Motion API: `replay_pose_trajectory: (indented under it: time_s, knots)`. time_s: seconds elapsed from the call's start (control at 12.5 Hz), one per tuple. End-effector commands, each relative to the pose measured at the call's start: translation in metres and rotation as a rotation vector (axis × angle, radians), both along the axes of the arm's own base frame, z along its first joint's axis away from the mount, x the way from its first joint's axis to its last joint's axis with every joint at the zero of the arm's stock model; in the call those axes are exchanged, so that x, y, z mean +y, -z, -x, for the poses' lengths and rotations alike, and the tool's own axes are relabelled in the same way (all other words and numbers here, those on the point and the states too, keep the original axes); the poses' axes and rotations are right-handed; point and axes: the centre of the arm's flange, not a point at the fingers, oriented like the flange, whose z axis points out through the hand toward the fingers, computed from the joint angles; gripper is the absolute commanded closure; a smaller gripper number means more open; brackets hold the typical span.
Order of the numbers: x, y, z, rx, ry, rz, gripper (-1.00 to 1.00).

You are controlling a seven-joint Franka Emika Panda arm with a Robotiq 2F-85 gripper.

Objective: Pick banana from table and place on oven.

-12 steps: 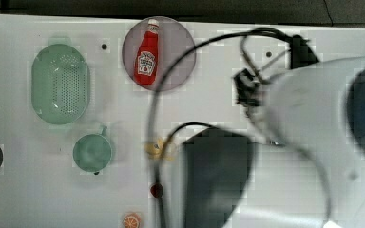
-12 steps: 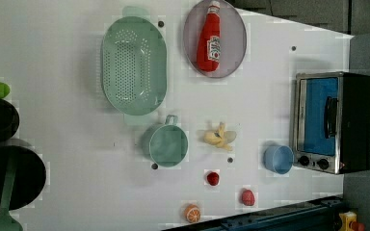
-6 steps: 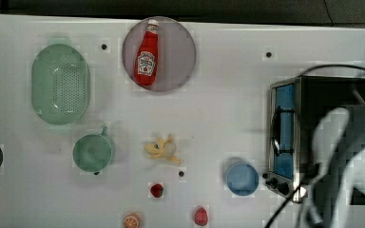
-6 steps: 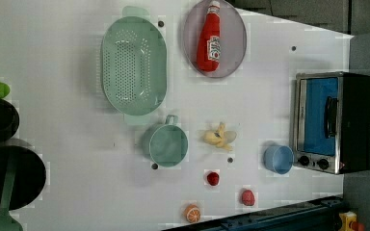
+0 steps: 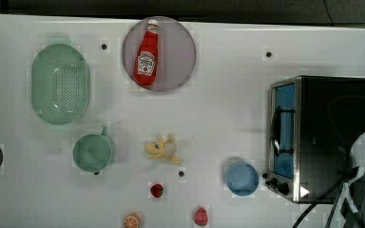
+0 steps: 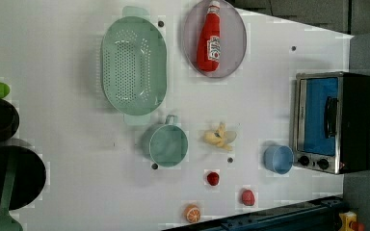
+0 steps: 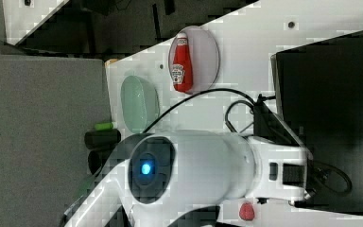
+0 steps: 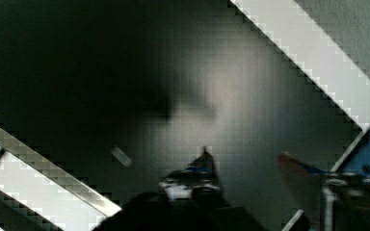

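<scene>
Banana [image 5: 161, 149], well apart from my open, empty hand [image 8: 246, 161], looks light, stiff and probably slick; I'd pinch across its thick middle, not the splayed peel strips.

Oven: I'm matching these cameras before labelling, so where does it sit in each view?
Top view: the oven stands at the top view's right, door facing the top view's left.
Left view: at the left view's right, beside the blue cup.
Right view: its black body is on the right view's right.
Wrist view: the dark surface with a silver edge looks like its top.
Shared landmark: the ketchup bottle.
</scene>
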Motion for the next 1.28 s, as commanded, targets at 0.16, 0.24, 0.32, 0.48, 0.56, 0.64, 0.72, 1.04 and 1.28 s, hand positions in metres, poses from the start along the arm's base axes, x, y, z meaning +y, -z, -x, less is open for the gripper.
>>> replay_pose_trajectory:
  time_s: [0.16,0.24,0.32,0.48,0.56,0.64,0.72,1.04,1.28]
  knots:
    - [0.039,-0.016,-0.038,-0.054,-0.133,-0.011,-0.79]
    - [0.042,-0.018,-0.039,-0.055,-0.137,-0.014,-1.00]
    - [0.052,-0.022,-0.046,-0.063,-0.160,-0.015,-1.00]
    - [0.074,-0.044,-0.064,-0.106,-0.200,-0.001,-1.00]
    - [0.090,-0.066,-0.073,-0.148,-0.194,0.011,-1.00]
    - [0.109,-0.088,-0.080,-0.186,-0.167,0.011,-1.00]
    - [0.130,-0.106,-0.081,-0.203,-0.133,-0.008,-1.00]
    - [0.234,-0.161,-0.054,-0.091,0.086,-0.139,-1.00]
    - [0.313,-0.205,-0.045,-0.131,0.161,-0.129,-1.00]
